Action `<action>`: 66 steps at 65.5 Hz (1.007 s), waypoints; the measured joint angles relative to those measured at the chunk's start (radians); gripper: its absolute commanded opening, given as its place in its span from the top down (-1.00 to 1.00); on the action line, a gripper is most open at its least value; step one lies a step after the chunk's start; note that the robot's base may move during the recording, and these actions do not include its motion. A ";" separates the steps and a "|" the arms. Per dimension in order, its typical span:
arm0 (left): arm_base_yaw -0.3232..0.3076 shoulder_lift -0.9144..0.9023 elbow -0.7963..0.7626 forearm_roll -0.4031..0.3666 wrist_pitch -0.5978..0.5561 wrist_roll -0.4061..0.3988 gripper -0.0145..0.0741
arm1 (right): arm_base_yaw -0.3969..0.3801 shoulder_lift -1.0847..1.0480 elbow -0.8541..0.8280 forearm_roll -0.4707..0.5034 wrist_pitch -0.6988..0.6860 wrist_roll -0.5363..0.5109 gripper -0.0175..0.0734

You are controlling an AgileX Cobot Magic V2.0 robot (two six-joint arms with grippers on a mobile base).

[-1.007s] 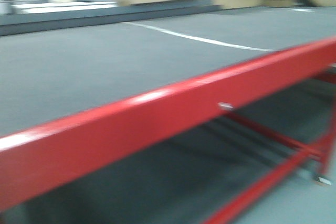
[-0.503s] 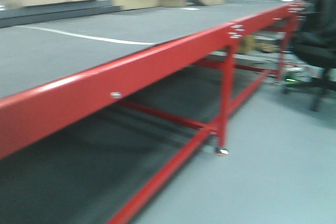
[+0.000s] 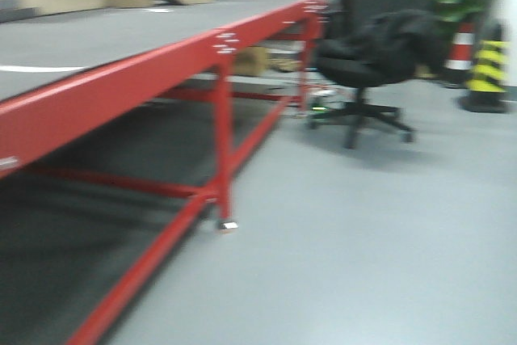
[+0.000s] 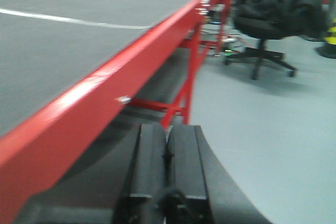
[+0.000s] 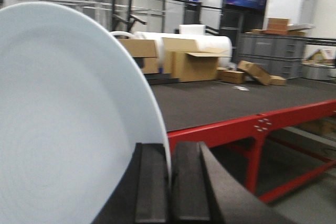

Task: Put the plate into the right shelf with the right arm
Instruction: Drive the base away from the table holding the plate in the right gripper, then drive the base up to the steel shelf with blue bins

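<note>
1. Plate pos. The plate (image 5: 68, 119) rests on no surface. It is carried in the air by the right claw (image 5: 169, 182). It stands on edge, near vertical, w/ its pale face filling the left of the right wrist view. Probable reason (judgement): an edge-on hold needs only a rim pinch, and a plate on edge should slot between rack rails w/o re-gripping.

2. Right claw. The pads are closed down to rim thickness. The plate's edge sits in the slit between them, touched on both faces. The grip is at the lower rim, so most of the plate stands above and left of the pads. Expect leverage on the pinch if the arm swings.

3. Left claw (image 4: 167, 166). The pads are pressed together w/ nothing between them. It hangs just off the long red edge of the table (image 4: 105, 82) and appears parked.

4. Surroundings. An office chair (image 3: 363, 62) stands beyond the table's far corner. Cardboard boxes (image 5: 194, 64) lie on its top, along the far side.

5. Right shelf: in no view. Est. stage: transit, placement not begun.
</note>
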 measured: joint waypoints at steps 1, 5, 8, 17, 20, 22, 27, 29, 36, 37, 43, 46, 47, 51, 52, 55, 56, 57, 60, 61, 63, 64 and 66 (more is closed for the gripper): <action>0.000 0.000 0.000 0.000 0.000 0.000 0.78 | 0.000 0.000 0.000 0.000 0.000 0.000 0.48; 0.000 0.000 0.000 0.000 0.000 0.000 0.78 | 0.000 0.000 0.000 0.000 0.000 0.000 0.48; 0.000 0.000 0.000 0.000 0.000 0.000 0.78 | 0.000 0.000 0.000 0.000 0.000 0.000 0.48; 0.000 0.000 0.000 0.000 0.000 0.000 0.78 | 0.000 0.000 0.000 0.000 0.000 0.000 0.48; 0.000 0.000 0.000 0.000 0.000 0.000 0.78 | 0.000 0.000 0.000 0.000 0.000 0.000 0.48; 0.000 0.000 0.000 0.000 0.000 0.000 0.78 | 0.000 0.000 0.000 0.000 0.000 0.000 0.48; 0.000 0.000 0.000 0.000 0.000 0.000 0.78 | 0.000 0.000 0.000 0.000 0.000 0.000 0.48; 0.000 0.000 0.000 0.000 0.000 0.000 0.78 | 0.000 0.000 0.000 0.000 0.000 0.000 0.48; 0.000 0.000 0.000 0.000 0.000 0.000 0.78 | 0.000 0.000 0.000 0.000 0.000 0.000 0.48; 0.000 0.000 0.000 0.000 0.000 0.000 0.78 | 0.000 0.000 0.000 0.000 0.000 0.000 0.48; 0.000 0.000 0.000 0.000 0.000 0.000 0.78 | 0.000 0.000 0.000 0.000 0.000 0.000 0.48; 0.000 0.000 0.000 0.000 0.000 0.000 0.78 | 0.000 0.000 0.000 0.000 0.000 0.000 0.48; 0.000 0.000 0.000 0.000 0.000 0.000 0.78 | 0.000 0.000 0.000 0.000 0.000 0.000 0.48; 0.000 0.000 0.000 0.000 0.000 0.000 0.78 | 0.000 0.000 0.000 0.000 0.000 0.000 0.48; 0.000 0.000 0.000 0.000 0.000 0.000 0.78 | 0.000 0.000 0.000 0.000 0.000 0.000 0.48; 0.000 0.000 0.000 0.000 0.000 0.000 0.78 | 0.000 0.000 0.000 0.000 0.000 0.000 0.48; 0.000 0.000 0.000 0.000 0.000 0.000 0.78 | 0.000 0.000 0.000 0.000 0.000 0.000 0.48; 0.000 0.000 0.000 0.000 0.000 0.000 0.78 | 0.000 0.000 0.000 0.000 0.000 0.000 0.48; 0.000 0.000 0.000 0.000 0.000 0.000 0.78 | 0.000 0.000 0.000 0.000 0.000 0.000 0.48; 0.000 0.000 0.000 0.000 0.000 0.000 0.78 | 0.000 0.000 0.000 0.000 0.000 0.000 0.48; 0.000 0.000 0.000 0.000 0.000 0.000 0.78 | 0.000 0.000 0.000 0.000 0.000 0.000 0.48; 0.000 0.000 0.000 0.000 0.000 0.000 0.78 | 0.000 0.000 0.000 0.000 0.000 0.000 0.48; 0.000 0.000 0.000 0.000 0.000 0.000 0.78 | 0.000 0.000 0.000 0.000 0.000 0.000 0.48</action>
